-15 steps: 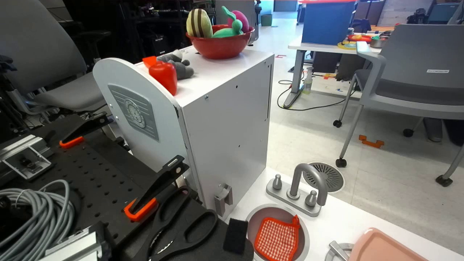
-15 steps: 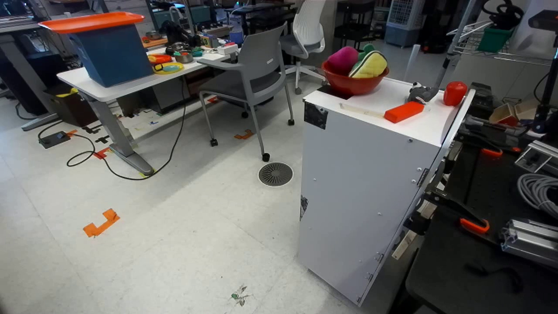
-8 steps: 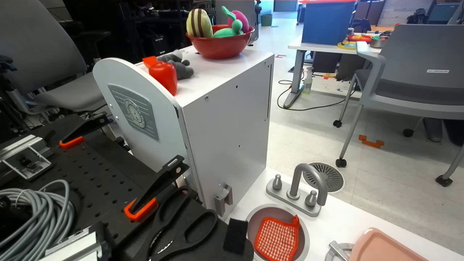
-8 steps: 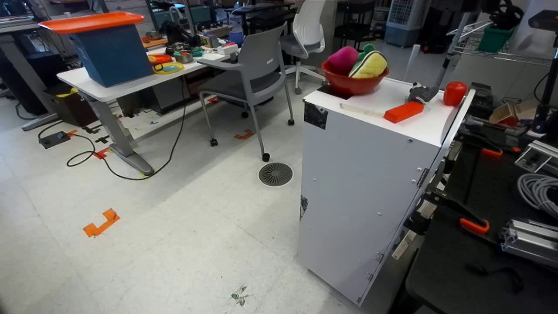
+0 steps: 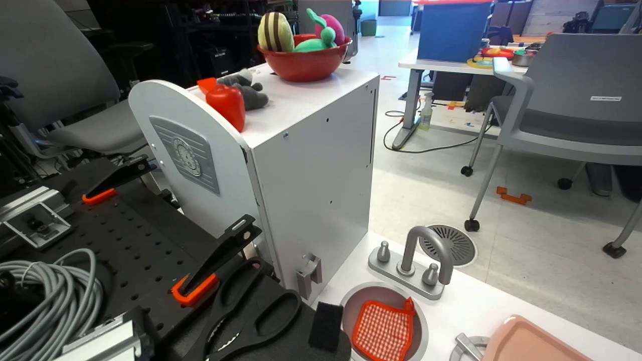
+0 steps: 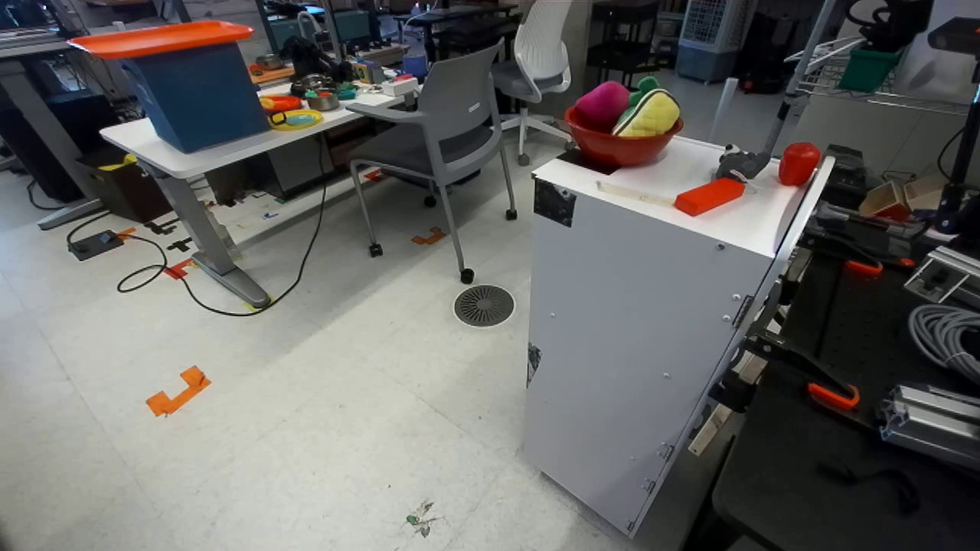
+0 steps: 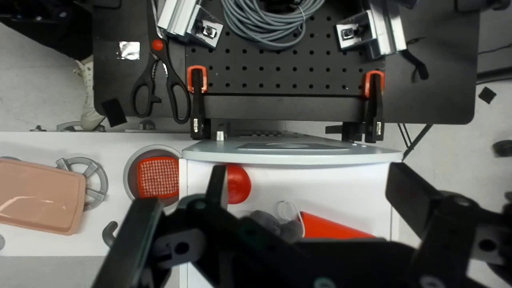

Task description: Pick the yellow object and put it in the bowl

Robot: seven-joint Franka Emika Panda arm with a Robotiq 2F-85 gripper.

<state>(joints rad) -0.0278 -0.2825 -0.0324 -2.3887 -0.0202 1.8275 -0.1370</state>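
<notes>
While the pincer (image 7: 290,184) stands wide, holding nothing, the white cabinet (image 5: 311,175) beyond carries a red bowl (image 5: 304,65), yellow object (image 5: 276,32) inside, rising above its rim. Handling, presumed: plush, light, soft, low slip; any re-grip best across its exposed upper middle.

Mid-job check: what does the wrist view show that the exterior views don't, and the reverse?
Only the wrist view: the open gripper and a pale shoe.
Only both exterior views: the red bowl holding the yellow object, a magenta object and a green object.
Shared by all: the red pepper, the grey toy, the orange-red block, two orange-tipped clamps and the coiled cable.
</notes>
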